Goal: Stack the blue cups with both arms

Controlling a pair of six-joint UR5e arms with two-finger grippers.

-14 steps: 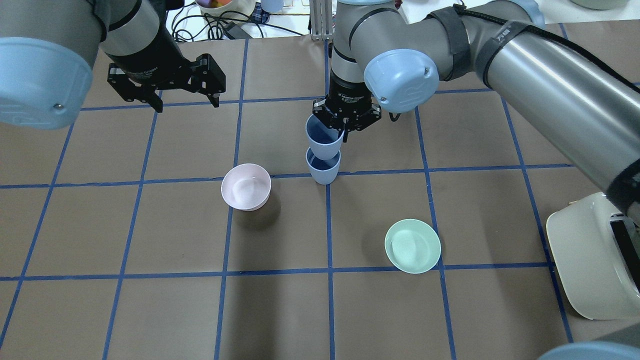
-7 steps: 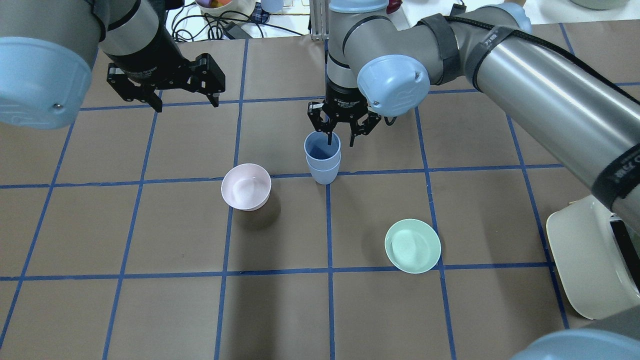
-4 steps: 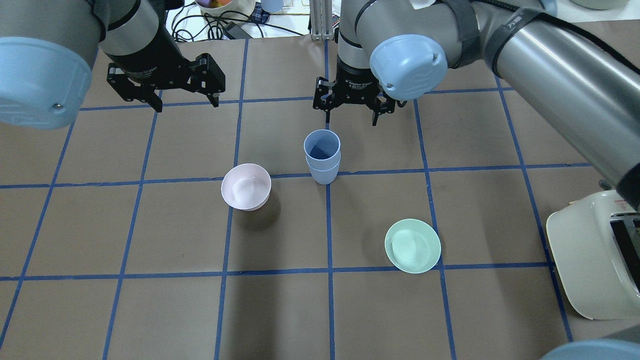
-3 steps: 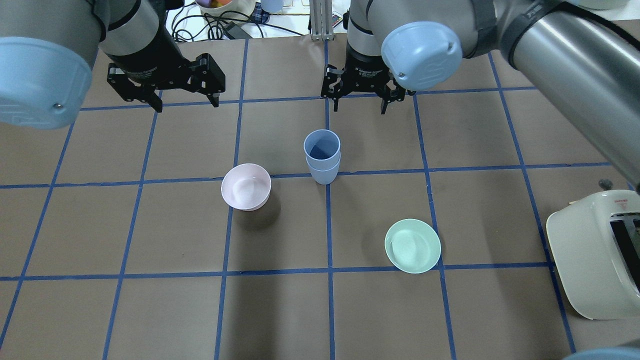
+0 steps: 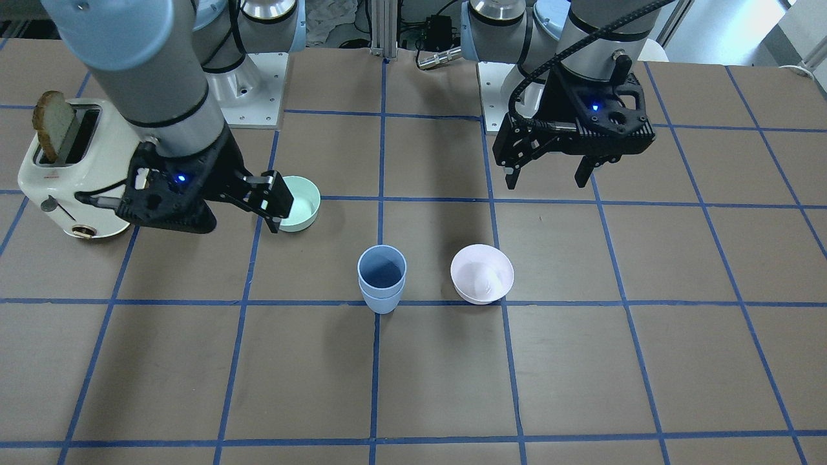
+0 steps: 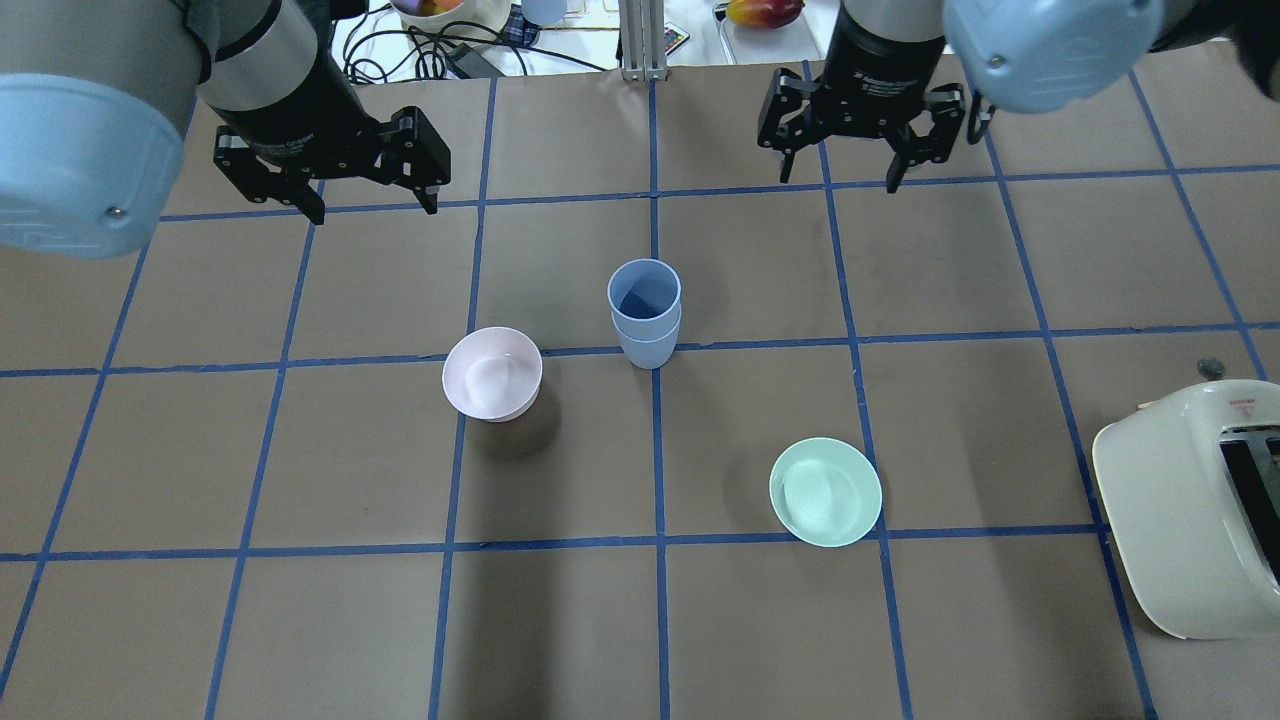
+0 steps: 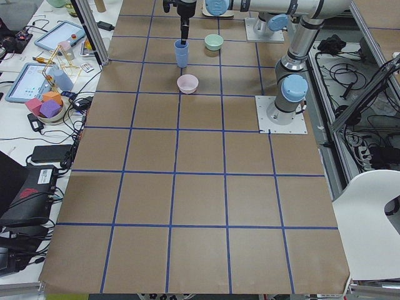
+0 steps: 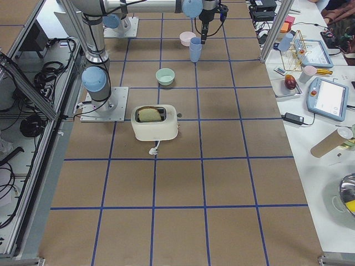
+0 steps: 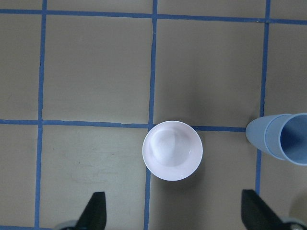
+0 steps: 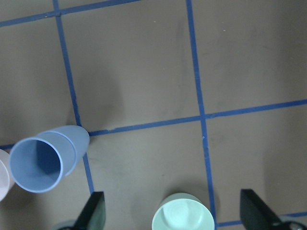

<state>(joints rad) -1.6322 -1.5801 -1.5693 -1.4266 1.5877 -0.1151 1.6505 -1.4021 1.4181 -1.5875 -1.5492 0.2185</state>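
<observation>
The two blue cups (image 6: 645, 312) stand nested, one inside the other, upright near the table's middle; they also show in the front view (image 5: 382, 279), the left wrist view (image 9: 280, 143) and the right wrist view (image 10: 45, 159). My right gripper (image 6: 838, 183) is open and empty, well beyond and to the right of the stack, apart from it. Its fingers (image 10: 93, 213) frame the table. My left gripper (image 6: 375, 210) is open and empty at the far left, also seen in the front view (image 5: 546, 182). Neither gripper touches the cups.
A pale pink bowl (image 6: 492, 373) sits just left of the stack. A mint-green bowl (image 6: 825, 491) sits nearer, to the right. A cream toaster (image 6: 1190, 510) with a bread slice stands at the right edge. Cables and clutter lie beyond the far edge.
My right gripper lowered the upper cup into the lower one, opened, let go, and drew away up and to the far right. The left arm has not moved.
</observation>
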